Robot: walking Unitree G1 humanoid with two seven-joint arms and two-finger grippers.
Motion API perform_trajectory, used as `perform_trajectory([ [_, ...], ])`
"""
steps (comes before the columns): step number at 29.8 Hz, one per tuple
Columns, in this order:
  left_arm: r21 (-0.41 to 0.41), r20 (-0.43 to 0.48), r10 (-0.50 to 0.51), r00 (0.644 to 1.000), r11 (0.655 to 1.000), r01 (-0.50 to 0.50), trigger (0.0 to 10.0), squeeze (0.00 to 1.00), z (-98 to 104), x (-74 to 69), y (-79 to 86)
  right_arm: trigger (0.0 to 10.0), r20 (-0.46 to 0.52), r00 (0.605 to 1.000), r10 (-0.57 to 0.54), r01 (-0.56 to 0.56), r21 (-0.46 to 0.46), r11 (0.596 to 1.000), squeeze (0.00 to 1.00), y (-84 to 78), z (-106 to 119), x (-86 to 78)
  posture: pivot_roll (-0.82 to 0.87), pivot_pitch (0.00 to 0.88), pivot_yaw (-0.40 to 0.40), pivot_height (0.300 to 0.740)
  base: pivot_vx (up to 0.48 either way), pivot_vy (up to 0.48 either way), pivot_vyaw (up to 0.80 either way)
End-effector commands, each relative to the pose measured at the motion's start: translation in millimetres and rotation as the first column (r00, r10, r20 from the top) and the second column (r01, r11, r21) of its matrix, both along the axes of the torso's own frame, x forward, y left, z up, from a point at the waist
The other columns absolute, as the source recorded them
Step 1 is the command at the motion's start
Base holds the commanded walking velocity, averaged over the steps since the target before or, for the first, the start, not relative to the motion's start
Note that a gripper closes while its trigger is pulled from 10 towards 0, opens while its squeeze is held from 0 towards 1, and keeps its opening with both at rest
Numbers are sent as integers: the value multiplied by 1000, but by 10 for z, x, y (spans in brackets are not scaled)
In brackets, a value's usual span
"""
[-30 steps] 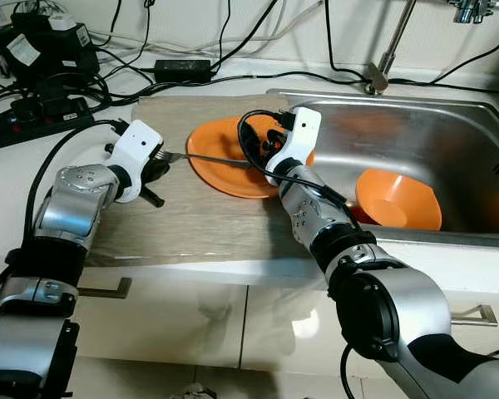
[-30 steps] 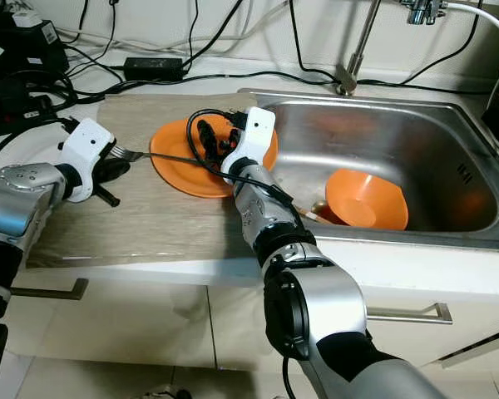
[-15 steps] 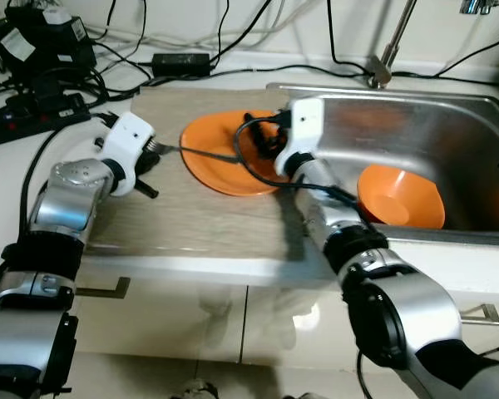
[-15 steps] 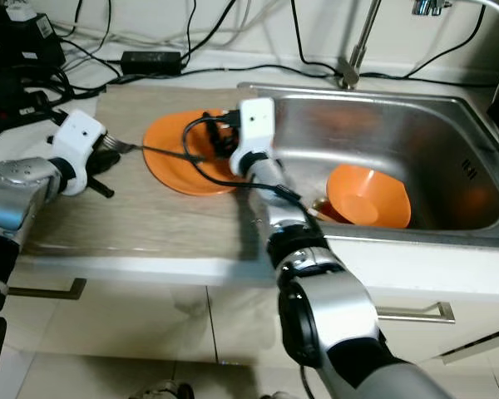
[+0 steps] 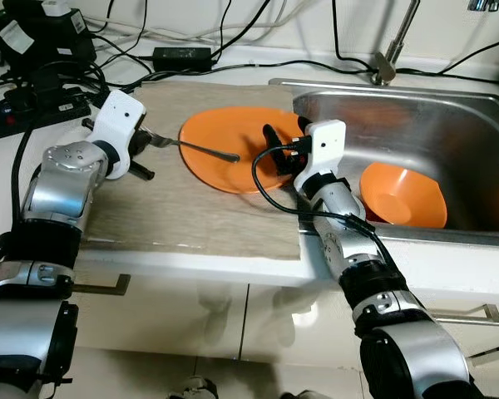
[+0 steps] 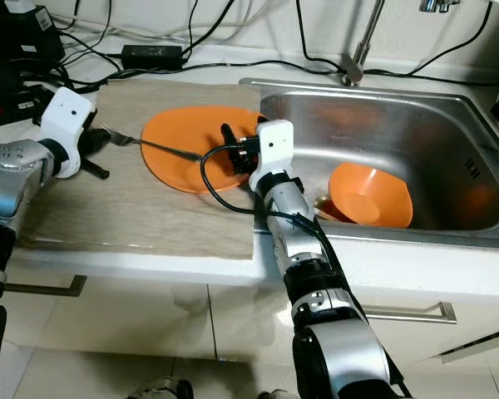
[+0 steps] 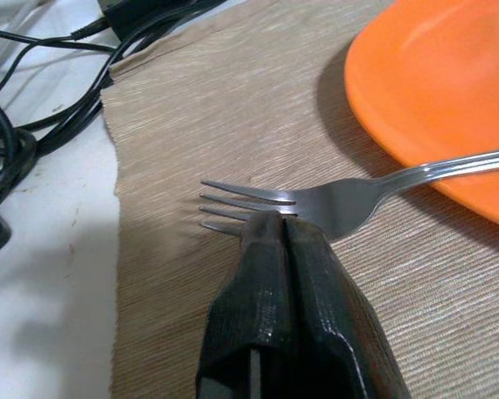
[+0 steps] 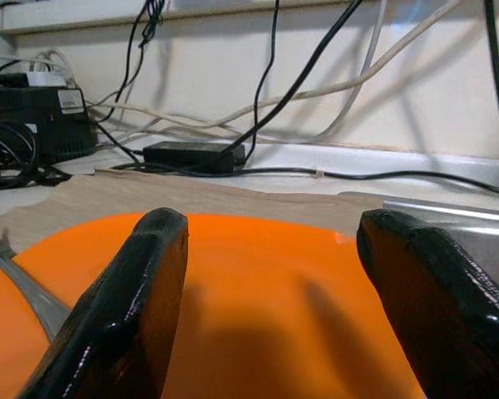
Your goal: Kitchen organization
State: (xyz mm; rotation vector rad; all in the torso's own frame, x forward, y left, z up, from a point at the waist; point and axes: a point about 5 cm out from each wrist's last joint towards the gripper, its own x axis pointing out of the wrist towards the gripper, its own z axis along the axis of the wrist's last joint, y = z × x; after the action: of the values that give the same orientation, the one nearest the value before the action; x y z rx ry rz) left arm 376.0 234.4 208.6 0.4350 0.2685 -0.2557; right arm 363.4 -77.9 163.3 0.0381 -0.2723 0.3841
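Observation:
An orange plate [image 5: 224, 141] lies on the beige mat [image 5: 183, 212] beside the sink. My left gripper [image 5: 141, 143] is shut on the head of a metal fork [image 5: 195, 149], just behind the tines [image 7: 233, 204]. The fork's handle reaches over the plate's left part. My right gripper [image 5: 264, 154] is open, low over the plate's right side, with its two black fingers [image 8: 141, 283] spread wide and nothing between them. An orange bowl [image 5: 402, 197] sits tilted inside the steel sink [image 5: 449, 104].
Power strips, adapters and many cables [image 5: 41, 75] crowd the counter at the back left. The faucet [image 5: 389, 62] rises behind the sink. My right arm's cable [image 5: 262, 195] loops over the mat's near right corner. Cabinet handles [image 5: 100, 288] jut out below the counter edge.
The camera has shifted. My right arm has swung toward the sink's front corner, and its gripper now sits at the plate's right side. The left gripper still holds the fork.

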Motion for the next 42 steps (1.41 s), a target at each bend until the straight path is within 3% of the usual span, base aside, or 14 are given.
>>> perform_trajectory([
  [1, -3, 8, 27, 1000, 1000, -27, 10000, 0, 29, 2, 39, 10000, -1, 1000, -5, 5, -9, 1000, 0, -21, 15, -6, 57, 9, -42, 740, 0, 0, 0],
  [7, 21, 78, 34, 996, 999, -35, 10000, 0, 224, 60, 71, 10000, 19, 1000, -1, 1, 8, 1000, 0, -14, 82, -54, 65, 16, -45, 740, 0, 0, 0],
  [15, 55, 95, 31, 995, 998, -36, 10000, 0, 229, 195, 12, 10000, 47, 999, 24, -26, 43, 999, 0, 36, 166, -214, 56, 15, -38, 740, 0, 0, 0],
  [18, 59, 80, 31, 996, 998, -35, 10000, 0, 169, 267, -47, 10000, 36, 998, 41, -43, 53, 998, 0, 69, 158, -330, 42, 12, -33, 740, 0, 0, 0],
  [27, 92, 41, 55, 998, 994, -59, 10000, 0, 21, 320, -97, 10000, -2, 1000, 16, -16, 49, 999, 0, -14, 126, -449, 4, 0, -15, 740, 0, 0, 0],
  [36, 131, -22, 136, 991, 983, -132, 10000, 0, -125, 273, 46, 10000, -30, 1000, -4, 5, 49, 999, 0, -72, 123, -479, -6, 0, -6, 740, 0, 0, 0],
  [42, 114, -60, 143, 988, 984, -136, 10000, 0, -231, 233, 87, 10000, -63, 998, 4, 1, 83, 997, 0, -93, 130, -470, 1, 0, -15, 740, 0, 0, 0],
])
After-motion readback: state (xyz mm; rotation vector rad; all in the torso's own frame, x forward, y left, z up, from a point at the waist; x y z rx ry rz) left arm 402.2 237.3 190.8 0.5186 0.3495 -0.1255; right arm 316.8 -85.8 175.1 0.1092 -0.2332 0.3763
